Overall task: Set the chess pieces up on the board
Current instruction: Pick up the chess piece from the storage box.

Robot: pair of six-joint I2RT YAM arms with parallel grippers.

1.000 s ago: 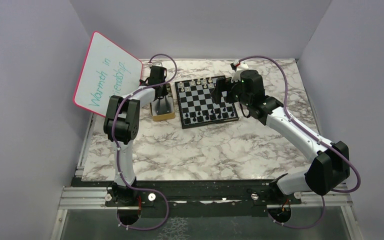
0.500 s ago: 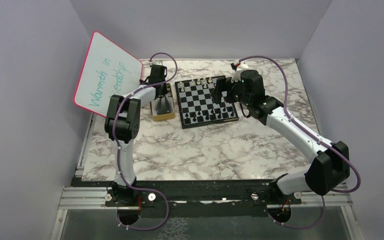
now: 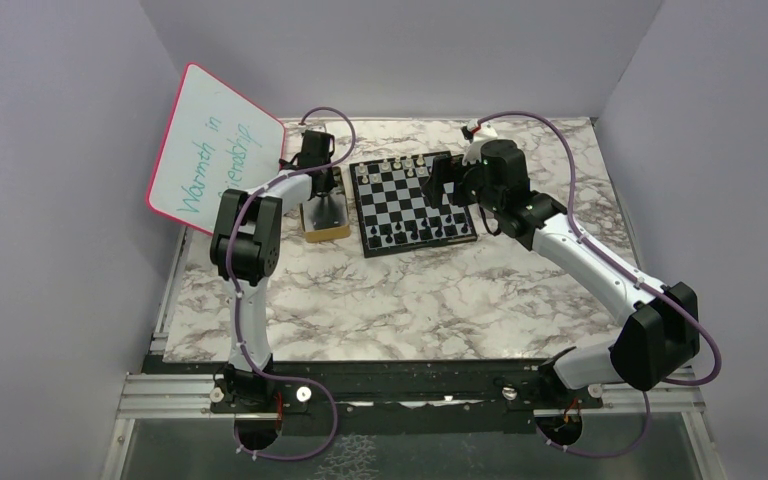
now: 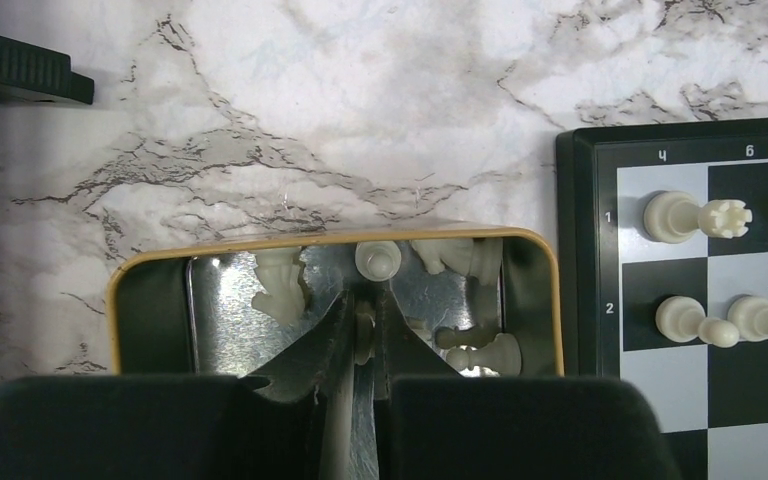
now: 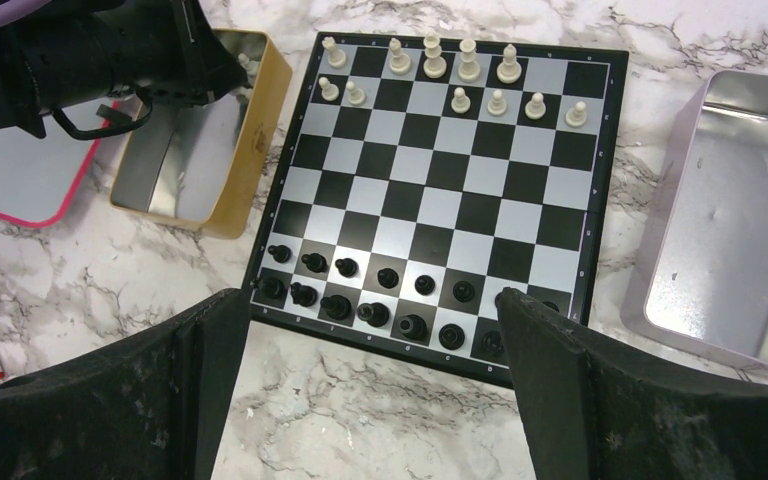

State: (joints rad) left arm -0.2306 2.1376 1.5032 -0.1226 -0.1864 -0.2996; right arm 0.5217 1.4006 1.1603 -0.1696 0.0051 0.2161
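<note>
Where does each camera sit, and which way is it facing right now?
Top external: above and behind the bases, looking down at the board; both arms show.
Left wrist: straight down into the gold tin; its fingers close among white pieces.
Right wrist: above the board's black side, facing the white rows; open fingers show.
Shared: both wrist views catch tin and board.

robotics lab, partition walls (image 3: 50,300), aluminium mounting rail (image 3: 160,402)
</note>
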